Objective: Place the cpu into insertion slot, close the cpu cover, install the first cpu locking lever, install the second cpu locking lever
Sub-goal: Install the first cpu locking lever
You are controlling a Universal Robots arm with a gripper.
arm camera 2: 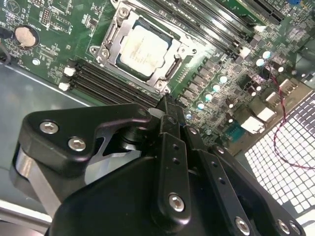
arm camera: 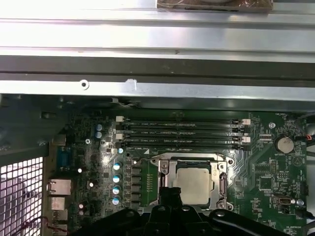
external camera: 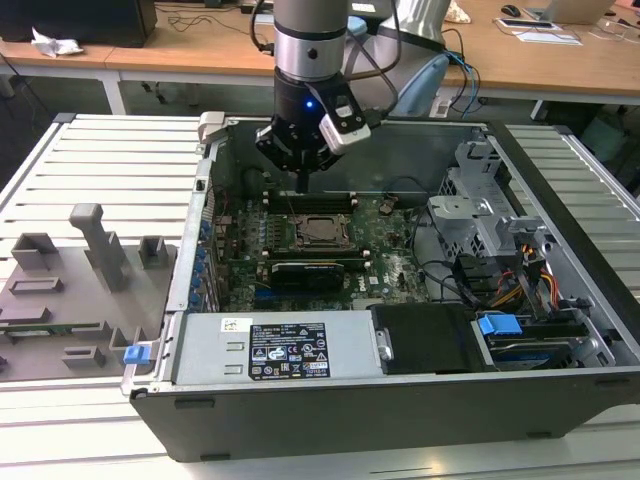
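Note:
The cpu (arm camera 2: 145,49) lies silver face up in the insertion slot (external camera: 320,231) on the green motherboard (external camera: 385,255) inside the open computer case. It also shows in the first wrist view, cpu (arm camera: 195,182). The cpu cover (arm camera 2: 114,43) lies flat around it as a metal frame, cover (arm camera: 162,171). My gripper (external camera: 300,184) hangs just above the board, at the socket's edge beside the memory slots. Its black fingers (arm camera 2: 166,110) are shut into one narrow tip with nothing between them.
Long black memory slots (external camera: 318,200) run behind the socket, and a black expansion card (external camera: 305,270) lies in front of it. A power supply (external camera: 275,350), a drive cage (external camera: 485,215) and cables (external camera: 530,285) crowd the case. A grey fixture tray (external camera: 75,290) sits at the exterior view's left.

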